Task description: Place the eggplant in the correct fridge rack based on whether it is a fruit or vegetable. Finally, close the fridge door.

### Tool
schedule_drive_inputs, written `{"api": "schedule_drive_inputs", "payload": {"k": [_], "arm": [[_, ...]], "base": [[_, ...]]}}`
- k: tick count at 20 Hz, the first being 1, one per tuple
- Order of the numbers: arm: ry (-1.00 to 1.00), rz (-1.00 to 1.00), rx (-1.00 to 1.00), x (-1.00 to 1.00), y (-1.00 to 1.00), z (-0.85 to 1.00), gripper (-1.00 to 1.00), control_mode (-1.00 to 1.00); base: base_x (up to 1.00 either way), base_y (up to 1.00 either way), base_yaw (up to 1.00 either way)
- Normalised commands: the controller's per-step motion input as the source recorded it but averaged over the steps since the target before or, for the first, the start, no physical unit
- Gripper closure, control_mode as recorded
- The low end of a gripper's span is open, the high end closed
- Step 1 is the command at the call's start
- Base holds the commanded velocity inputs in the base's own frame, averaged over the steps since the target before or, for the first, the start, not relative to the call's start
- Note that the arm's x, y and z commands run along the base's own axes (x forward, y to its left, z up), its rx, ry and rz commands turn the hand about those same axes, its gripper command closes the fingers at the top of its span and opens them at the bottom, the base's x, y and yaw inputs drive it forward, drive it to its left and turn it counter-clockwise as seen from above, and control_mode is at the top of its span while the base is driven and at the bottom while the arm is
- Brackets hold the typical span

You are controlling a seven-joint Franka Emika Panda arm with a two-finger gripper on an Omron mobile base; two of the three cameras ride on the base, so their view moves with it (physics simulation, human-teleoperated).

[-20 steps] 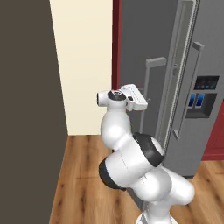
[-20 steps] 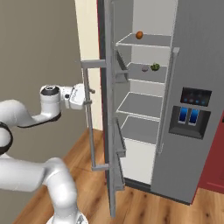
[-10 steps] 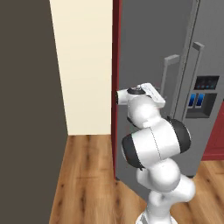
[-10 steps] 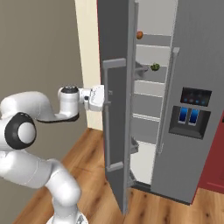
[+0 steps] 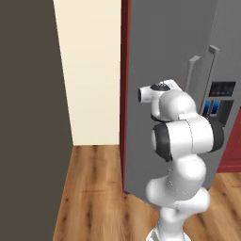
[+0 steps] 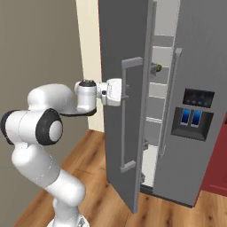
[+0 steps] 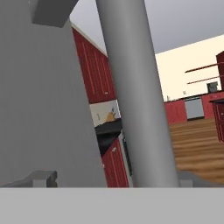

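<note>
The end effector [image 6: 126, 92] was pressed against the bar handle [image 6: 125, 115] of the nearly shut fridge door [image 6: 119, 80]; its grip could not be judged. The eggplant could not be made out inside.

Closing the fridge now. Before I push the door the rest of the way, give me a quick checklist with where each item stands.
1. Fridge door partly closed, gap left on the handle side: ok, still needs pushing.
2. Gripper at the door's bar handle: ok; the handle fills the hand view close up.
3. Jaws shut on the handle: cannot tell.
4. Eggplant on the second rack: cannot tell; only a round green vegetable shows through the gap.
5. Nothing sticking out of the gap to block the door: ok as far as visible.
6. Dispenser door shut: ok.
</note>
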Motion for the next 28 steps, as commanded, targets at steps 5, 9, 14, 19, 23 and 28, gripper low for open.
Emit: {"api": "schedule_drive_inputs", "payload": {"k": [5, 9, 14, 19, 23, 28], "arm": [[-0.01, 0.0, 0.0, 0.68, -0.5, 0.18, -1.0, -1.0], [-0.03, 0.0, 0.0, 0.65, -0.51, 0.19, -1.0, -1.0], [-0.03, 0.0, 0.0, 0.7, -0.47, 0.26, -1.0, -1.0], [-0.04, 0.0, 0.0, 0.52, -0.36, 0.33, -1.0, -1.0], [-0.01, 0.0, 0.0, 0.57, -0.32, 0.17, -1.0, -1.0], [0.0, 0.0, 0.0, 0.68, -0.26, 0.0, -1.0, -1.0]], "base": [[0.0, 0.0, 0.0], [0.0, 0.0, 0.0], [0.0, 0.0, 0.0], [0.0, 0.0, 0.0], [0.0, 0.0, 0.0], [0.0, 0.0, 0.0]]}}
